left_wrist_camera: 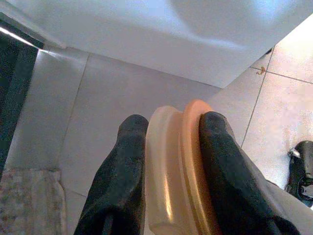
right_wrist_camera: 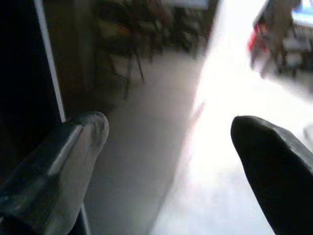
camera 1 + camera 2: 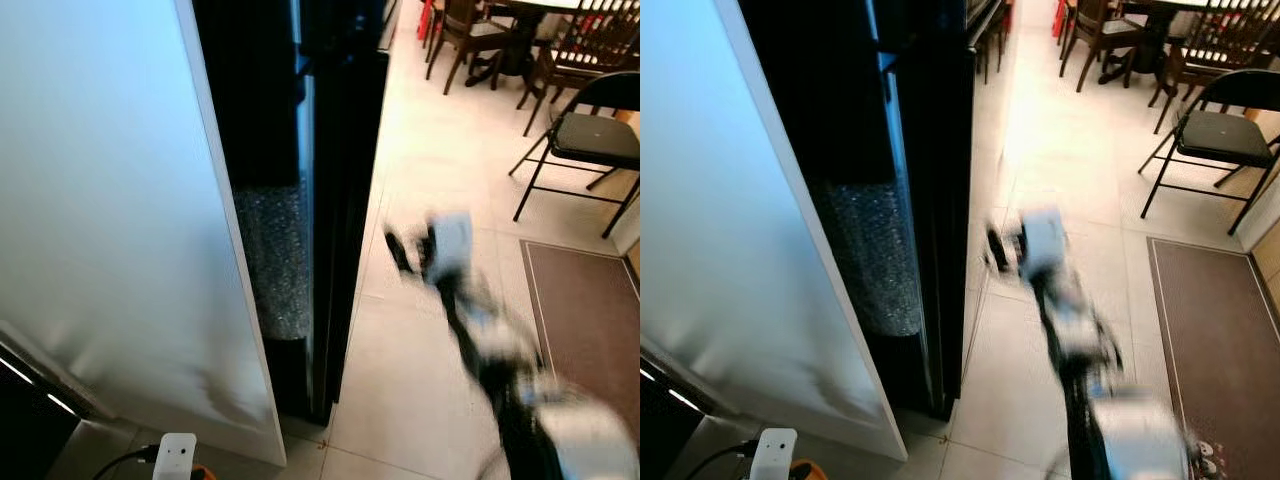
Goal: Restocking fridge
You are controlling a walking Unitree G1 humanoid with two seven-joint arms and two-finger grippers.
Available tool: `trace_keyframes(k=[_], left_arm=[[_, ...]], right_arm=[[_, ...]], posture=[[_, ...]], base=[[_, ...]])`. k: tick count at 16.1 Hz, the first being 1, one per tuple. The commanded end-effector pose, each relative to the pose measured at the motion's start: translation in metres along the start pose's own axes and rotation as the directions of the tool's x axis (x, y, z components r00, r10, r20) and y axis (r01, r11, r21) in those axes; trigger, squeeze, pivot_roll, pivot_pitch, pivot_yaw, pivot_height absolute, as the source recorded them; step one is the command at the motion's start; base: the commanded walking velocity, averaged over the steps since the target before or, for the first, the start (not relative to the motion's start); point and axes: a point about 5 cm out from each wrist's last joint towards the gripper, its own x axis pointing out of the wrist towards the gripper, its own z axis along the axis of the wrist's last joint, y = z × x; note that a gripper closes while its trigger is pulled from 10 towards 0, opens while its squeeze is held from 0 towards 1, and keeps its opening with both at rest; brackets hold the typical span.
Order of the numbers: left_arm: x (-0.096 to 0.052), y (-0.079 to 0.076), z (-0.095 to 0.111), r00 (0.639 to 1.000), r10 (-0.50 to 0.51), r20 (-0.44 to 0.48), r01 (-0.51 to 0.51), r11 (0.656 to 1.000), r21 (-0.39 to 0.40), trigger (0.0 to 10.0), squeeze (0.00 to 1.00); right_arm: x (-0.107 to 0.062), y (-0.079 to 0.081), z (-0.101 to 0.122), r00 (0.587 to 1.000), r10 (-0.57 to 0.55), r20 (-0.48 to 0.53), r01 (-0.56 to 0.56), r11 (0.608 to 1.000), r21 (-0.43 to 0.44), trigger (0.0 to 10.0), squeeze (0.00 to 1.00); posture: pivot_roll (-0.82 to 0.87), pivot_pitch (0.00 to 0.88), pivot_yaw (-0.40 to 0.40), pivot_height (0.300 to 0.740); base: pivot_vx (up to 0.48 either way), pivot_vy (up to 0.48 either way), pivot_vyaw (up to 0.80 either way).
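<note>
- Right gripper [image 3: 1002,250]: blurred, fingers apart, empty, just right of the fridge [image 3: 330,200] door edge.
- Left gripper [image 1: 168,166]: clamped on a container [image 1: 176,171], probably lidded.

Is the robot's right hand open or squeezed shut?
Open. In the right wrist view the right gripper has its two black fingers far apart, with floor between them and nothing held.
</note>
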Motion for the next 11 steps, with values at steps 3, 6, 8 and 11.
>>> trace_keyframes(k=[3, 6, 8, 11], left_arm=[[-0.003, -0.007, -0.015, 0.997, -0.032, -0.063, 0.033, 0.999, 0.023, 10.0, 0.0], [-0.003, -0.008, -0.014, 0.998, -0.036, -0.06, 0.037, 0.999, 0.018, 10.0, 0.0], [-0.003, -0.008, -0.015, 0.997, -0.04, -0.065, 0.042, 0.999, 0.026, 10.0, 0.0], [-0.004, -0.007, -0.018, 0.996, -0.043, -0.072, 0.043, 0.999, 0.007, 10.0, 0.0]], right_arm=[[-0.031, -0.004, -0.053, 0.984, -0.079, -0.157, 0.091, 0.993, 0.073, 10.0, 0.0], [-0.094, 0.004, -0.132, 0.857, -0.096, -0.506, 0.172, 0.979, 0.106, 10.0, 0.0], [-0.133, 0.01, -0.165, 0.749, -0.098, -0.656, 0.205, 0.975, 0.088, 10.0, 0.0], [-0.161, 0.024, -0.185, 0.69, -0.045, -0.723, 0.185, 0.976, 0.115, 10.0, 0.0]], posture=[[0.02, 0.0, -0.013, 0.74], [0.02, 0.0, -0.016, 0.74], [0.03, 0.0, -0.017, 0.74], [0.02, 0.0, -0.01, 0.74]], base=[[0.0, 0.0, 0.0], [0.0, 0.0, 0.0], [0.0, 0.0, 0.0], [0.0, 0.0, 0.0]])
